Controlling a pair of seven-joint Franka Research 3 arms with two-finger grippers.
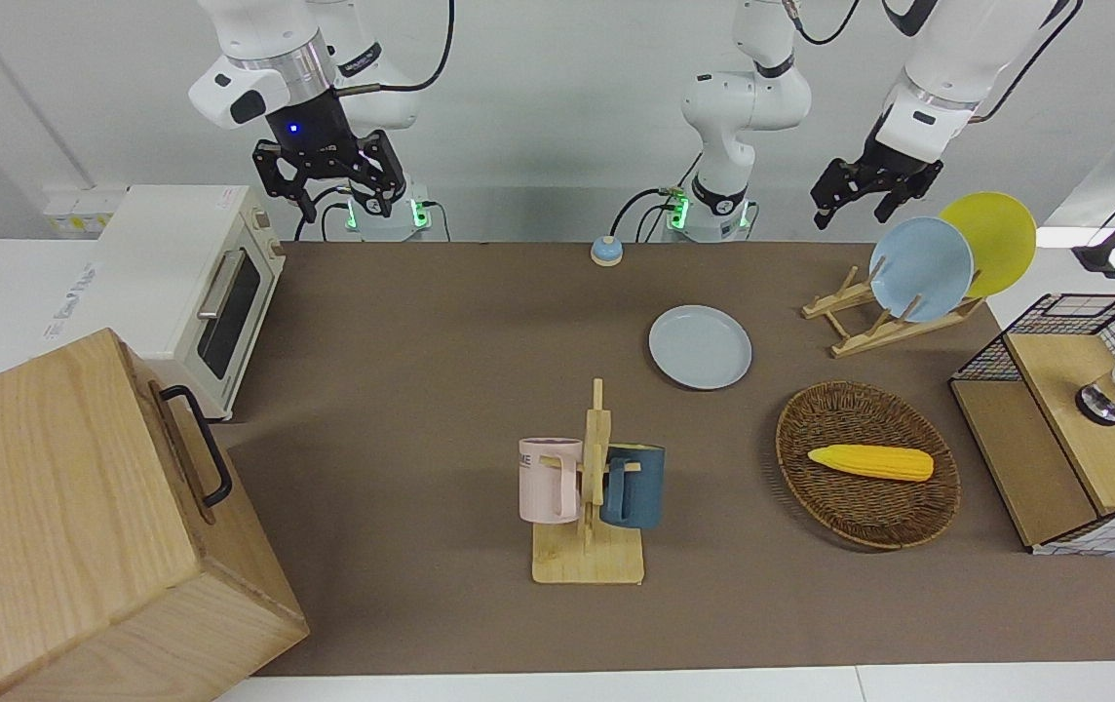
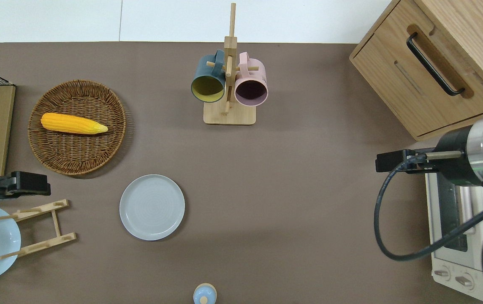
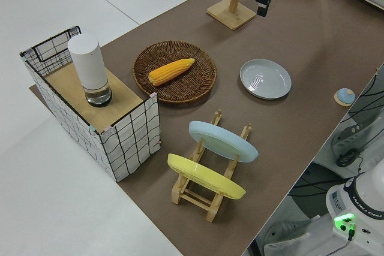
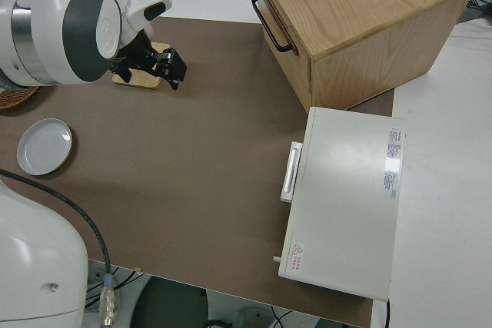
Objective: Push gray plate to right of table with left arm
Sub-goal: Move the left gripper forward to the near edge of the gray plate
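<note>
The gray plate [image 2: 152, 207], round, shallow and smooth with a low rim, lies flat on the matte brown worktop [image 2: 292, 177] near the woven basket [image 2: 77, 126]. The left pincer [image 2: 28, 182] hangs open above the wooden plate rack [image 2: 39, 228], well apart from the plate. The right arm is parked, its pincer [image 1: 328, 180] spread wide.

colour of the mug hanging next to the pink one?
Dark teal mug, yellowish inside; overhead view shows it best.

Brown table [image 1: 421, 322] with gray plate [image 1: 700, 346], basket [image 1: 867, 517], mug stand [image 1: 588, 561].

The gray plate [image 3: 265, 78] lies flat on the brown tabletop [image 3: 312, 34], near a wicker basket [image 3: 174, 89] holding a corn cob [image 3: 171, 71]. A wooden rack [image 3: 210, 190] holds a sky-blue plate [image 3: 222, 141] and a yellow plate [image 3: 205, 176] tilted on edge. A white cylinder [image 3: 88, 69] stands on a wire-framed shelf [image 3: 96, 112] at the tabletop's end.
</note>
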